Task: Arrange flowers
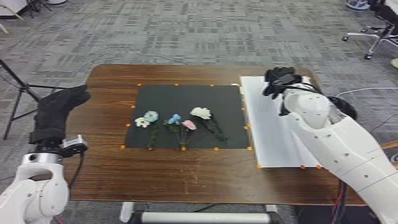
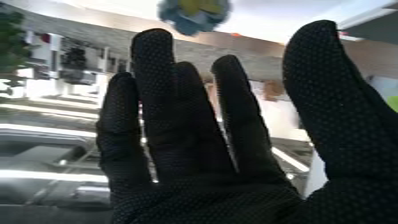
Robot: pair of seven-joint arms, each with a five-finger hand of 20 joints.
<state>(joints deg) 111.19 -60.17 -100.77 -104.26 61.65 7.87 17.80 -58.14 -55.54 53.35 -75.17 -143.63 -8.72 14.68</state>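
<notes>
- Altogether, five blooms lie on the one black mat in the head view, on the brown table (image 1: 213, 182), their heads toward the far side and their stems running back toward the robot.
- Two of the five are white: a white flower (image 1: 201, 112) set furthest right and a smaller cream-white flower (image 1: 141, 122) furthest left.
- One is a pale blue-green flower (image 1: 151, 115), just beside the cream-white one; one is a blue flower (image 1: 174, 119); one is a pink flower (image 1: 188, 124), close to the blue one.
- The stems run together in places, so I cannot tell their number.
- One black mat (image 1: 182, 95) and one white board (image 1: 275, 137) make two flat pieces, the board to the right of the mat; small orange markers edge both.
- Two hands: the right hand (image 1: 282, 81) is over the far end of the board, and the left hand (image 1: 59, 110) is beside the table's left edge, its fingers extended and holding nothing.
- In the right wrist view the right hand is wide open, fingers (image 2: 160, 100) straight with gaps between them, thumb well out to the side, with no grip on anything.
- Near those fingertips is one blue-grey bloom (image 2: 189, 22) with yellow in it, against white; whether they touch, I cannot tell.
</notes>
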